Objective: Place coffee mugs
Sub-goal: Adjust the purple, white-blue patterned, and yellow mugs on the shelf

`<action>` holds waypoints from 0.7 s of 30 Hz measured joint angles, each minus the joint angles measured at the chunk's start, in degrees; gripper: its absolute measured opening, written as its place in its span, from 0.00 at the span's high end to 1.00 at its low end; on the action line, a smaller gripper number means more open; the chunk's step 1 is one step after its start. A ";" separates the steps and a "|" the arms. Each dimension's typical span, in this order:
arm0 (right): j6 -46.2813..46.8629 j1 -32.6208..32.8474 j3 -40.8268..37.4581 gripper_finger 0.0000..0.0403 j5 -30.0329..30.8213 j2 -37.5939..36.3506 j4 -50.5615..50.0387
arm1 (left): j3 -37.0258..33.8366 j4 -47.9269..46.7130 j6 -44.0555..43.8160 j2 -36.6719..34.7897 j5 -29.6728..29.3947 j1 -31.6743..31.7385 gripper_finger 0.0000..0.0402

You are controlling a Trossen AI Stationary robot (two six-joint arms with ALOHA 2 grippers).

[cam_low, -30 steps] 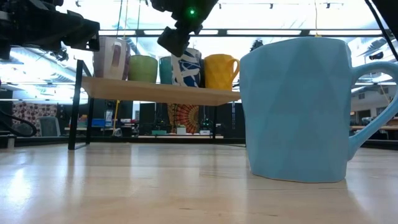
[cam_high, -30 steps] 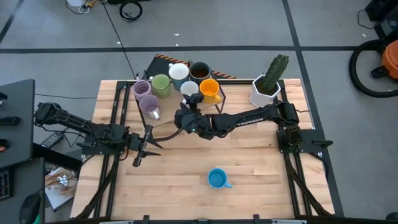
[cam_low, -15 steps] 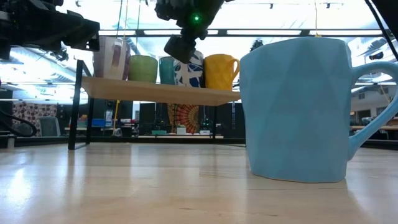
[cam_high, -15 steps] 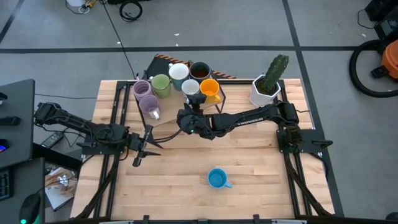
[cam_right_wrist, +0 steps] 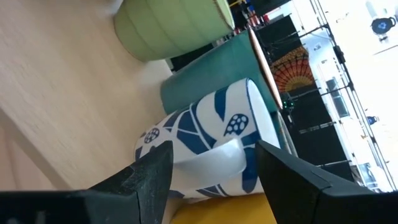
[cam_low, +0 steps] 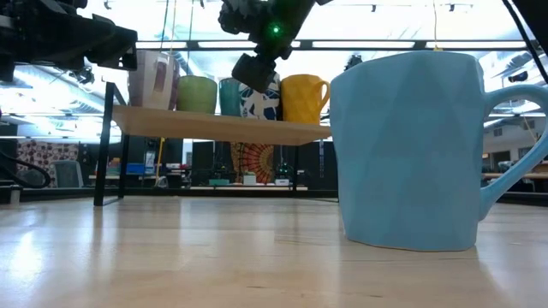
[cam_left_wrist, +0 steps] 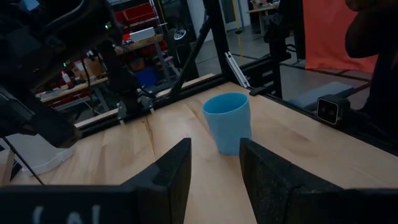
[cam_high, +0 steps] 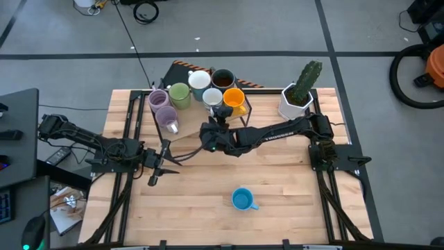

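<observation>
Landmark: the raised shelf (cam_high: 182, 128) at the table's (cam_high: 277, 201) far edge.

Right gripper (cam_high: 214, 122): positioned at the shelf's near edge, directly in front of the white mug with blue leaf pattern (cam_right_wrist: 208, 146). Its fingers (cam_right_wrist: 152, 177) are spread, one on each side of that mug's handle in the right wrist view; contact with the mug cannot be confirmed. In the low view the gripper (cam_low: 257, 73) hangs just in front of the patterned mug (cam_low: 259, 101).

Left gripper (cam_high: 161, 161): stationed over the table in front of the shelf's left end, well apart from the mugs. Fingers (cam_left_wrist: 171, 177) parted, nothing between them.

Mugs on the shelf: two purple mugs (cam_high: 161, 107) at the left end, green mug (cam_high: 180, 94) beside them, a white mug (cam_high: 200, 80) and a dark brown mug (cam_high: 223, 78) at the rear, the patterned mug and orange mug (cam_high: 234, 98) at the right end, side by side.

Blue mug (cam_high: 242, 199): upright on the table, well forward of the shelf, handle toward the right arm's side. It fills the low view's foreground (cam_low: 411, 150) and shows in the left wrist view (cam_left_wrist: 227, 121).

Cactus pot (cam_high: 297, 101): on the table, right of the shelf.
</observation>
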 joint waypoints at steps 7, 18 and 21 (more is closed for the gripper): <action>2.84 0.17 -0.04 0.42 -0.58 -0.61 -2.55 | 0.00 -0.08 0.00 0.00 0.00 0.00 0.65; 11.15 -0.11 -0.04 0.42 -9.09 -5.71 -8.95 | 0.00 -0.42 0.00 0.02 0.00 0.00 0.65; 10.65 -0.07 -0.04 0.42 -9.18 -5.77 -8.80 | 0.00 -0.42 0.00 0.01 0.01 0.00 0.65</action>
